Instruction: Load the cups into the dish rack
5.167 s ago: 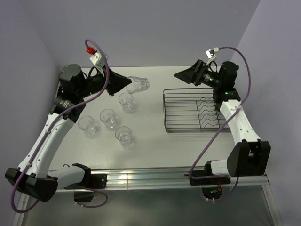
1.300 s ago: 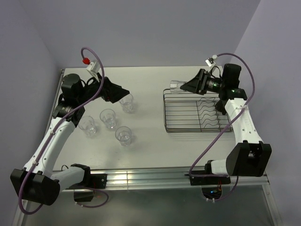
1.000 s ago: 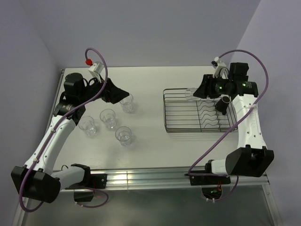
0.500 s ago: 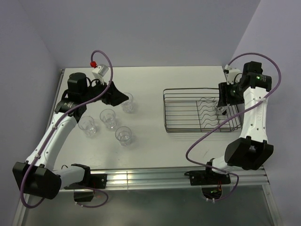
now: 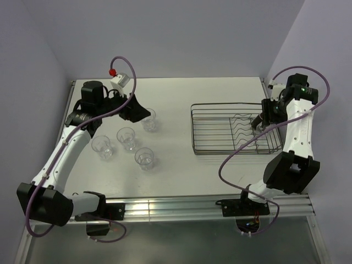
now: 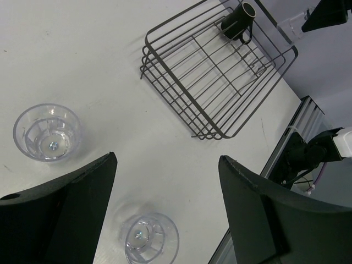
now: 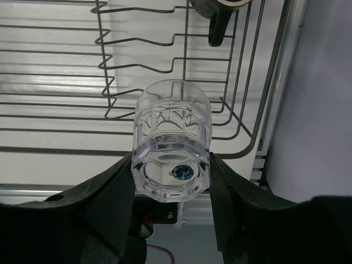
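1. Jaws of the right gripper (image 7: pixel 171 170) are clenched on a clear tumbler (image 7: pixel 171 137), its base toward the wrist camera. It hangs above the right end of the dish rack (image 5: pixel 193 129), close to the tabletop (image 5: pixel 181 99) edge and the side wall (image 7: pixel 319 110).
2. Wavy dividers (image 7: pixel 143 71) lie beneath it, and the black mug (image 7: pixel 219 11) sits in the rack just beyond.
3. Jaws of the left gripper (image 6: pixel 168 159) are spread and hold nothing, above four tumblers (image 5: pixel 126 137) on the left of the tabletop. Bare tabletop lies between these and the rack.
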Controlling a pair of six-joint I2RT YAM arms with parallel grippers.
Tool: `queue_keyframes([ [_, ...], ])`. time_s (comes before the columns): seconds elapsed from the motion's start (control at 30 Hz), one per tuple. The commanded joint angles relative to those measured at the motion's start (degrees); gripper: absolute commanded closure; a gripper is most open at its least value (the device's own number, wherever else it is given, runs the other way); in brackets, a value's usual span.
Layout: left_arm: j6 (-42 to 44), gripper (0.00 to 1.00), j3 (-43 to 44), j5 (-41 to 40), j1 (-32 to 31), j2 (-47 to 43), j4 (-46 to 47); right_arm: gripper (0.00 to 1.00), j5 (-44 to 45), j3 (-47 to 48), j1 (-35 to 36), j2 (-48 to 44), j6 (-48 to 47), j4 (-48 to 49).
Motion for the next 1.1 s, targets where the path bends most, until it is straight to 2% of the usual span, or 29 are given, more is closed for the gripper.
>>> queue_keyframes([
  [0.0,1.99,0.17,3.60,1.87,0.22,1.92,-1.35,0.78,2.85,1.15,-0.85,2.98,1.53,3.38],
  [0.5,3.57,0.17,10.54,4.25,3.82,9.13,0.75,0.78,6.47,-4.91,-2.87,6.68,1.27,10.23],
  [1.07,3.84,0.18,12.48,5.13,4.71,10.53,0.67,0.78,7.08,-12.56,-3.75,7.38,0.13,17.00],
])
